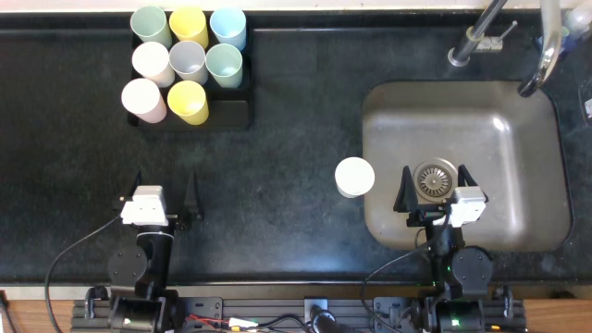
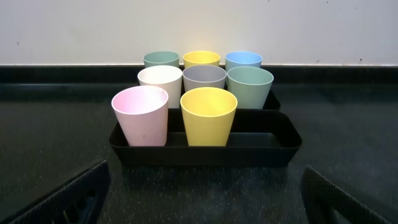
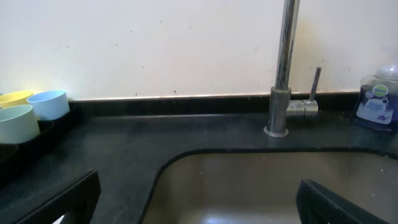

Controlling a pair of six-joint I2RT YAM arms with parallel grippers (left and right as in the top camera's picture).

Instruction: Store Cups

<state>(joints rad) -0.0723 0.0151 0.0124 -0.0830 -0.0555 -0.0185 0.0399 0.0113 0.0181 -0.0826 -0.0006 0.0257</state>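
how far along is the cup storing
Done: eight cups sit in the tray. In hand: nothing; the left gripper and right gripper are open and empty. Left: the white cup on the counter beside the sink, for the tray's free corner.

Small illegible label on the blue soap bottle (image 3: 377, 99).

Black speckled countertop (image 1: 296, 111), with a steel sink (image 1: 499, 120) sunk into its right half. Carries a black tray (image 1: 230, 107) at the back left, near the wall. Bears a lone white cup (image 1: 354, 177) just beside the sink's left rim. Holds a chrome faucet (image 1: 476, 32) and a blue soap bottle (image 3: 377, 99) behind the sink.
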